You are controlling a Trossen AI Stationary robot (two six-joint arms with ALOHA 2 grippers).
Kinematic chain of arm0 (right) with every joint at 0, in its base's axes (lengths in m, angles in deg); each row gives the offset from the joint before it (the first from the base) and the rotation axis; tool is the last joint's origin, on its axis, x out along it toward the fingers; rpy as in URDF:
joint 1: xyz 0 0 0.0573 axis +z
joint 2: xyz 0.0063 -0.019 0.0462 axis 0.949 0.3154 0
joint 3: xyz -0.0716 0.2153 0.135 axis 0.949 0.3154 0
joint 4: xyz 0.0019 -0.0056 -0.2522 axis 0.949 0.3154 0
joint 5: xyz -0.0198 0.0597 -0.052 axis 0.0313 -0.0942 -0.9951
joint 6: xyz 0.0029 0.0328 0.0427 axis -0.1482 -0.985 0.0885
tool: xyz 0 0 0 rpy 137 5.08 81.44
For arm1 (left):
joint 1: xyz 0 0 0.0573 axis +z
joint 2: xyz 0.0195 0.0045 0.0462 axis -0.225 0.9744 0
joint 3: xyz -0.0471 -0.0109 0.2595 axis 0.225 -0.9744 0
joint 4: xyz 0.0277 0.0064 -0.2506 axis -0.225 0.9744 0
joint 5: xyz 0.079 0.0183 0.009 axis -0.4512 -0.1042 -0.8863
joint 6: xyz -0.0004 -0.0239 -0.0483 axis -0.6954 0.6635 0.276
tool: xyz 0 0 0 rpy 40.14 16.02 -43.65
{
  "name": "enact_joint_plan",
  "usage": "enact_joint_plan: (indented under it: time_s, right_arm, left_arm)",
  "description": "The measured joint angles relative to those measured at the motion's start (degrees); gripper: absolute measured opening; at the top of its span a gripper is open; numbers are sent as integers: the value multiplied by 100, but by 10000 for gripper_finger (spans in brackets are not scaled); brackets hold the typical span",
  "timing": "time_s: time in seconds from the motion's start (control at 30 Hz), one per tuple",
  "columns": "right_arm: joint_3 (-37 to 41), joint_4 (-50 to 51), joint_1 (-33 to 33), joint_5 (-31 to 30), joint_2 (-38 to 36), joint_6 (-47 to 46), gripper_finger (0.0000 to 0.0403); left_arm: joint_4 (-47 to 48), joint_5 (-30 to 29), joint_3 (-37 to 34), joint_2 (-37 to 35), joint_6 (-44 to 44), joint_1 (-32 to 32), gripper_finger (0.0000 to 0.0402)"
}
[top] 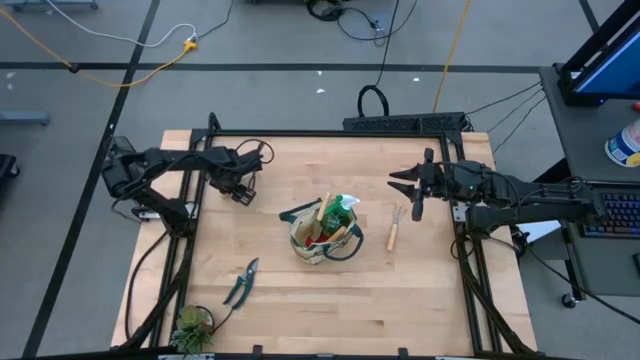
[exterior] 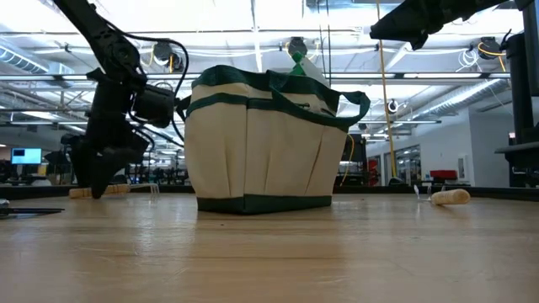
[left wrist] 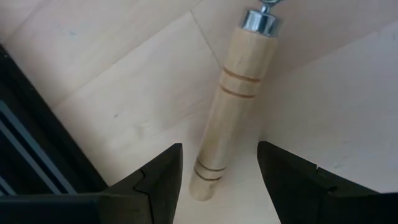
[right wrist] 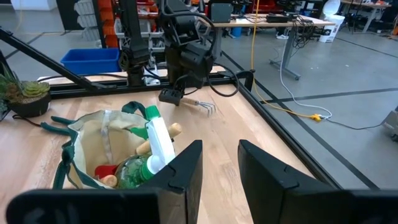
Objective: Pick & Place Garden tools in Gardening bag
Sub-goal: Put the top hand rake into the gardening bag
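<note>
Left claw (left wrist: 217, 171) is spreading around the rake (left wrist: 231, 112); right claw (top: 412, 190) is waiting, spread. You are leaving a fork (top: 395, 228) and shears (top: 241, 283) outside the part-filled bag (top: 322, 237).

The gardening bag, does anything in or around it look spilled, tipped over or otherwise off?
Nothing stands out. The gardening bag stands upright, a green spray bottle and wooden handles poking out of its top. Pruning shears and a small fork lie flat on the table, not yet packed.

wooden table (top: 300, 300) carries bag (top: 322, 240), shears (top: 241, 283), plant (top: 190, 327).
</note>
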Motion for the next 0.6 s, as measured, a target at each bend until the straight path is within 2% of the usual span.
enact_joint_plan:
  time_s: [0.2,0.3,0.5,0.6]
  right_arm:
    - [0,0,0,0,-2,-18,96]
    - [0,-1,0,0,0,-20,96]
    - [0,-2,0,1,0,-20,96]
    - [0,-6,0,0,0,-22,96]
  left_arm:
    - [-121,49,-141,-13,-69,0,204]
    - [-179,145,-150,-9,-94,-2,166]
    - [-245,255,-158,-6,-106,-7,60]
    - [-233,261,-158,-38,-110,-7,61]
